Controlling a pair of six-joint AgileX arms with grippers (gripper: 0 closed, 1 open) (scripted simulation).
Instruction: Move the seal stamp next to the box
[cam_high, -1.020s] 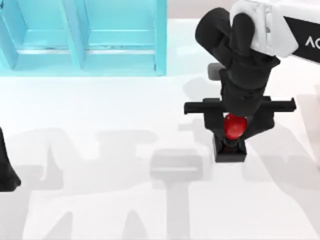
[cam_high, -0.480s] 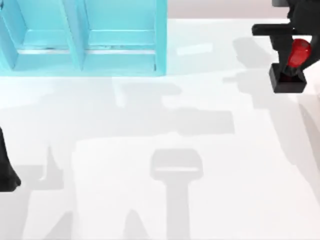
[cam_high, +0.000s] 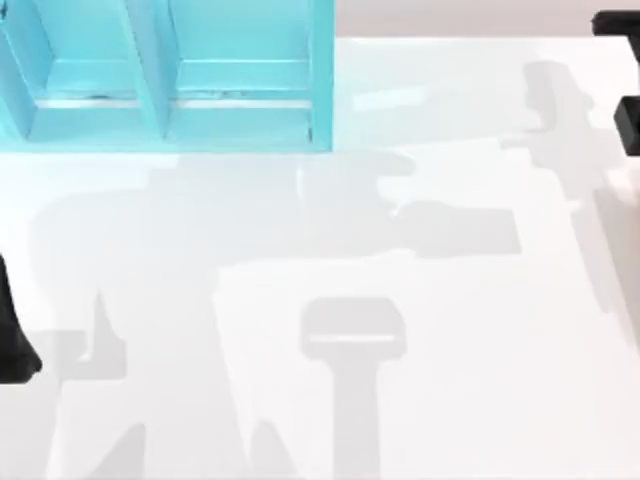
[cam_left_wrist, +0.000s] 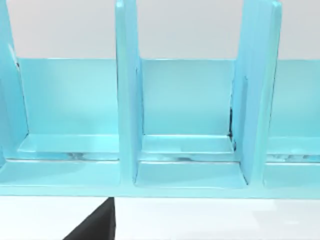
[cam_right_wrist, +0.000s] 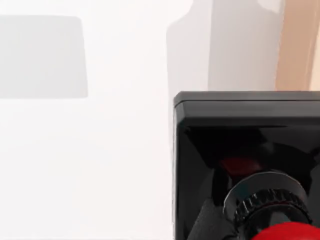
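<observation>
The seal stamp (cam_right_wrist: 240, 145) hangs close under the right wrist camera, its black square base facing the table and its red knob (cam_right_wrist: 287, 232) at the picture's lower edge. From above, a corner of its black base (cam_high: 630, 125) shows at the far right edge, held off the table. My right gripper (cam_high: 618, 22) is shut on the stamp, mostly beyond the top view's right edge. The rack (cam_high: 240, 100) is light blue with upright dividers and stands at the back left, far from the stamp. My left arm (cam_high: 10, 345) is parked at the left edge, and its wrist camera faces the rack (cam_left_wrist: 185, 150).
White tabletop (cam_high: 420, 400) with grey arm shadows lies between the rack and the right edge. The side of the tan box on the table shows in the right wrist view.
My right gripper lifted the seal stamp from the table's middle right and carried it up and to the far right, almost out of the top view. The left arm has not moved.
</observation>
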